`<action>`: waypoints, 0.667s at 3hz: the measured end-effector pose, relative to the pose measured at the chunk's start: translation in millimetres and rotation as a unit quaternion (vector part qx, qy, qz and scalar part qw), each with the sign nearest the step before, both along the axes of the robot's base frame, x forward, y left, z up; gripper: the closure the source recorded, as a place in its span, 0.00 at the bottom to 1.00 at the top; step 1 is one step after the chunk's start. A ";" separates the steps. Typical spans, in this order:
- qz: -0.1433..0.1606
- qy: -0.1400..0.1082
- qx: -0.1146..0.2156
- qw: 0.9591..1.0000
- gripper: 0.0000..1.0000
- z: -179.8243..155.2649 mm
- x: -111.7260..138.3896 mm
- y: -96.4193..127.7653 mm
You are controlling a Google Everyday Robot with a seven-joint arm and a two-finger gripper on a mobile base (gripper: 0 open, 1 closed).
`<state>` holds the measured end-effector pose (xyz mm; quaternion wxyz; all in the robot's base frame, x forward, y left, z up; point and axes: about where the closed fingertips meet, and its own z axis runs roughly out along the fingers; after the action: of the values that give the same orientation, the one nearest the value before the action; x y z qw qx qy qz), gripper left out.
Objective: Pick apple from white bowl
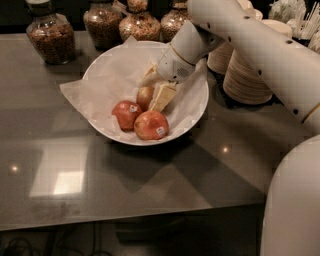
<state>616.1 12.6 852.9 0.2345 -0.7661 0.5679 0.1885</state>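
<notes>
Gripper (154,95) down inside bowl (199,105), arm reaching in from right. Apple (143,96) sits near bowl centre on crinkled paper (80,92), right against the gripper, partly hidden by it. Cannot tell whether gripper has hold of it; it is partly open. Two stickered apples (126,114) (151,125) just in front, touching each other. Bowl on grey table (150,185); jars (47,35) behind, stacked paper bowls (250,77) to right.

Jars (50,37), bowl stacks (252,80) — perhaps cutlery (295,15)
</notes>
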 end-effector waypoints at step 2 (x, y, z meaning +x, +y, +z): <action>-0.007 0.003 -0.005 1.000 0.58 -3.1 -0.2 -3.2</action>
<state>616.0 9.5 849.8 0.2300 -0.7631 0.5746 0.1860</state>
